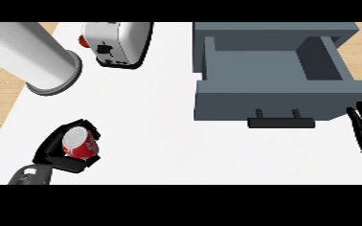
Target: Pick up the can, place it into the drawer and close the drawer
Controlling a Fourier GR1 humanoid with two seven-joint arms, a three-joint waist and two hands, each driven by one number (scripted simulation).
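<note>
Now the left hand has its black fingers curled round the red soda can, which sits roughly upright in that grasp, silver top showing. Rightward and farther out from those fingers, well apart, waits the open grey box drawer. The right hand rests open beside the drawer's front, holding nothing.

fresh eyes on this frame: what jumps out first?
The red can at lower left, with the left hand curled round it. Next, the grey drawer standing open at the right, its handle toward the robot, far from the can. A white toaster and a white cylinder sit along the top left.
</note>
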